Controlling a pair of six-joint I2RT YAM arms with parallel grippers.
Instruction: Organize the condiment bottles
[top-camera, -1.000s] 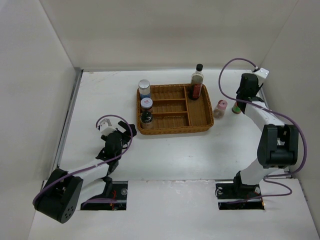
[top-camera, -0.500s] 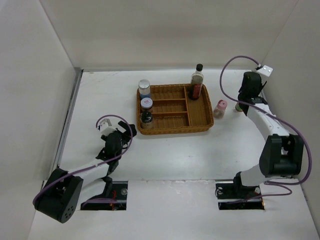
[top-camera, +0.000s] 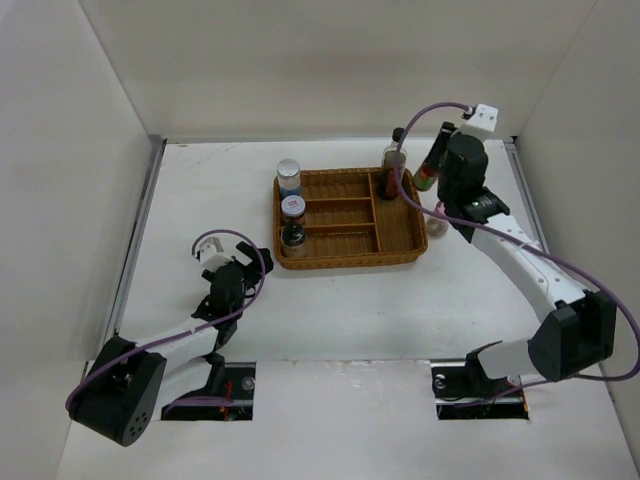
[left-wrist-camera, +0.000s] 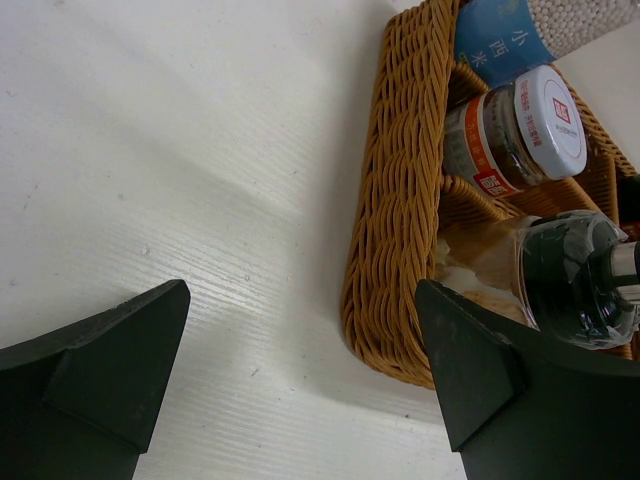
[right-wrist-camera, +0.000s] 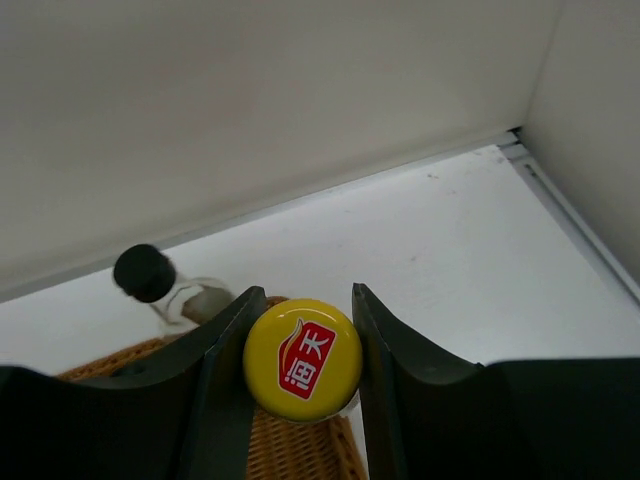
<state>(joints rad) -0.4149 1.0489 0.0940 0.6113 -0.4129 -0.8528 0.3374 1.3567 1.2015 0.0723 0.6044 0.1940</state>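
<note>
While clamped in the right gripper (right-wrist-camera: 306, 296), red yellow-capped bottle (right-wrist-camera: 303, 360) clearly tilted, cap toward wrist; left gripper (left-wrist-camera: 302, 290) agape.

Bright, even light with soft shadows on the table (top-camera: 330, 330); close things in wrist views slightly blurred

1. Wicker tray (top-camera: 350, 259): brown, rectangular, mid-table toward far side. Dividers split it: one long compartment on right, three rows far-to-near on left.
2. Table (top-camera: 330, 320): white, matte; tray sits flat on it.
3. Walls: far (top-camera: 330, 70), left (top-camera: 60, 180), right (top-camera: 590, 100), all plain white, boxing table in.
4. Metal strip (top-camera: 140, 230): runs near-to-far along table's left edge, at foot of left wall.
</note>
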